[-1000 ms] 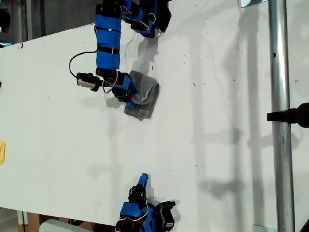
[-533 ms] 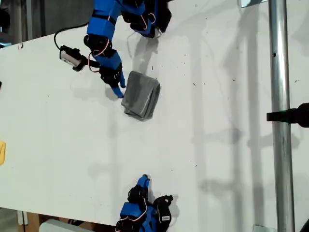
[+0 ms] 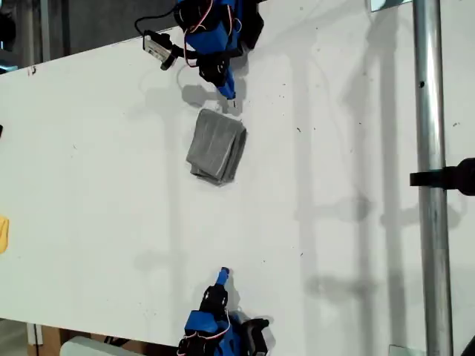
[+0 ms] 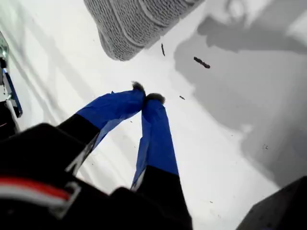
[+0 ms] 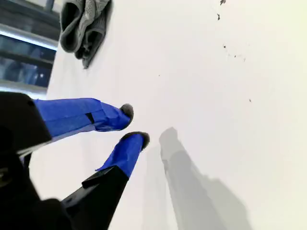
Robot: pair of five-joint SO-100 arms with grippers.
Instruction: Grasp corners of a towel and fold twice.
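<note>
The towel lies folded into a small grey striped bundle on the white table, near the middle of the exterior view. Its rounded folded edge shows just beyond my first gripper, which is shut and empty, apart from the cloth. In the exterior view this gripper hovers just above the towel's upper end. My second gripper sits far from the towel, at the exterior view's bottom edge. Its tips stand narrowly open with nothing between them. Loose corners stick out at the towel's lower end.
A vertical metal pole with a black clamp runs down the exterior view's right. A yellow object pokes in at that view's left edge. Small dark specks dot the table.
My first gripper was at the towel's side edge, then drew off it and swung up toward the exterior view's top. The towel stays folded in place. The second arm barely shifted.
</note>
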